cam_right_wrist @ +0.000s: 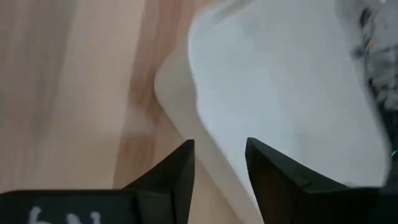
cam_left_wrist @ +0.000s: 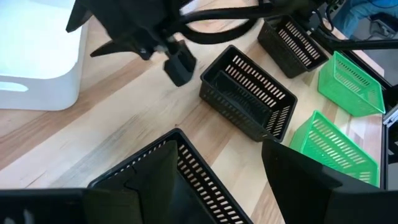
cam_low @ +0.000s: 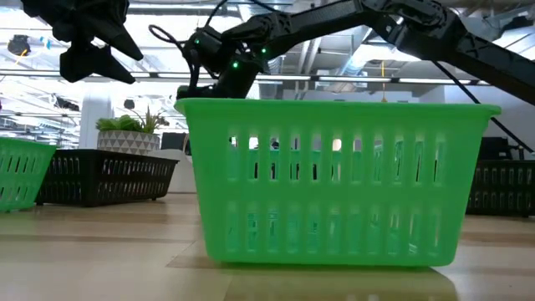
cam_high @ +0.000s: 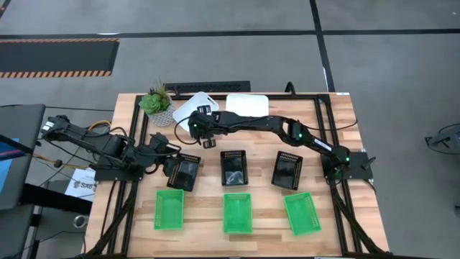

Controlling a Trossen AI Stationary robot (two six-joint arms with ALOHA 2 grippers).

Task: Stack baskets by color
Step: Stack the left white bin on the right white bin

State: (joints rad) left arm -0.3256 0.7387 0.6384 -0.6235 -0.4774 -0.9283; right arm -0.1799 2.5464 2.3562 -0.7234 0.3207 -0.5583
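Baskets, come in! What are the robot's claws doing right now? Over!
Right gripper open, over a white basket at the back. Left gripper open above the left black basket. Green baskets unstacked in front. Nothing blocking.

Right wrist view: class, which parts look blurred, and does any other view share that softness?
Right wrist view: the white solid rounded-corner basket and the pale wooden table are smeared and soft, while the right gripper fingers stay crisp; left wrist view: the black mesh-sided basket is sharp; low view: the bright green mesh-sided basket is sharp.
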